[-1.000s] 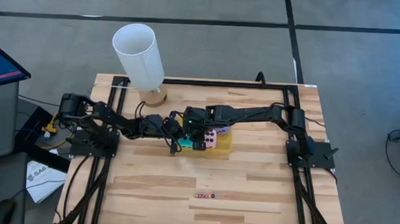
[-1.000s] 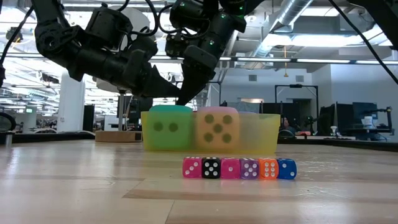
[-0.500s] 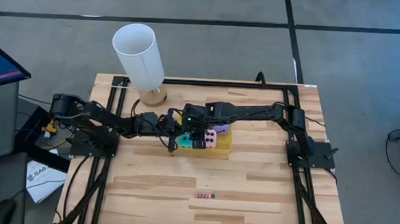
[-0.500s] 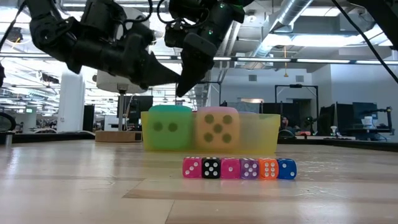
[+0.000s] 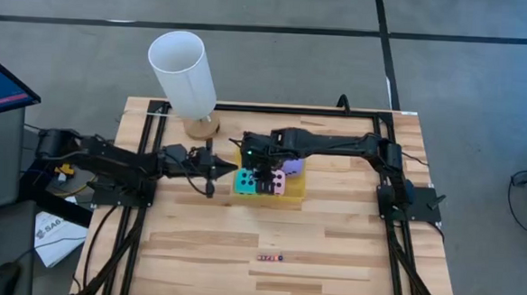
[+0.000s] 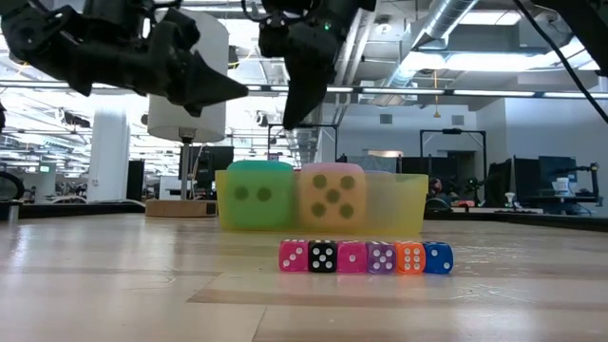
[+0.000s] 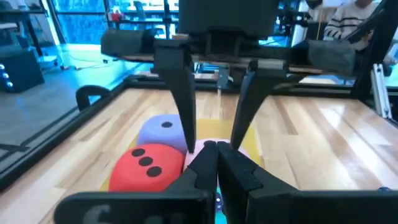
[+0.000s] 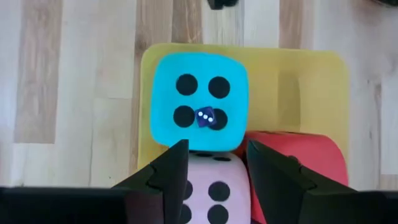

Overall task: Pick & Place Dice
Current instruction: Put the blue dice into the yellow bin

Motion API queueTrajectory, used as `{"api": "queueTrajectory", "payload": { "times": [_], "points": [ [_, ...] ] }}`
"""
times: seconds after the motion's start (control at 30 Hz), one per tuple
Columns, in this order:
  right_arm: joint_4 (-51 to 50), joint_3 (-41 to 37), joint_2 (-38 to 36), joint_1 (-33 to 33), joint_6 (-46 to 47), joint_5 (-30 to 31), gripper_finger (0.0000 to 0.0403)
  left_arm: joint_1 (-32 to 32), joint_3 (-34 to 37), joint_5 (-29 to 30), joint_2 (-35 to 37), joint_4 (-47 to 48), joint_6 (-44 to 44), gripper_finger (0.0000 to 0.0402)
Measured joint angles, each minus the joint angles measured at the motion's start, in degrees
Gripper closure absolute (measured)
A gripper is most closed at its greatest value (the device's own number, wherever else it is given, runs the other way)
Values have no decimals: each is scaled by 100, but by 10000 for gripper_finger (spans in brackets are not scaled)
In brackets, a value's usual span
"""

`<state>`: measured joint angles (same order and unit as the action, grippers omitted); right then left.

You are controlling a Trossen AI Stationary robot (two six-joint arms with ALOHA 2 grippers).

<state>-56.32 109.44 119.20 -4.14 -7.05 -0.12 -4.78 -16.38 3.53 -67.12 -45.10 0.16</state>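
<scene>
Hovering directly above the yellow tray (image 8: pixel 311 81), the right gripper (image 8: pixel 214 163) stands half open and empty, the cyan die (image 8: pixel 198 102) and pink die (image 8: pixel 211 190) just beneath it (left gripper (image 5: pixel 210 167) shut, beside the tray).

I count 4 big soft dice in 1 yellow tray (image 8: pixel 311 81): 1 cyan die (image 8: pixel 198 102), 1 pink die (image 8: pixel 208 190), 1 red die (image 8: pixel 308 158) and 1 purple die (image 7: pixel 163 127). 1 tiny blue die (image 8: pixel 205 117) sits on the cyan one. 6 tiny dice (image 6: pixel 366 256) stand in a row. 1 white tube (image 5: pixel 184 71) is there. I have 2 arms.
</scene>
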Motion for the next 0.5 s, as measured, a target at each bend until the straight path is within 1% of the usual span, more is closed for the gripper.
{"api": "queueTrajectory", "payload": {
  "times": [0.13, 0.23, 0.5],
  "points": [
    [-154, 114, 0, -1, 4, 3, 244, 0, 226, 0, 426, 150, 0, 402],
    [-160, 113, 0, -3, 15, 9, 251, 0, 354, -2, 587, 177, 0, 402],
    [-278, 110, -9, -55, 18, 11, 296, -1, 404, -7, 680, 267, 0, 402]
  ]
}}
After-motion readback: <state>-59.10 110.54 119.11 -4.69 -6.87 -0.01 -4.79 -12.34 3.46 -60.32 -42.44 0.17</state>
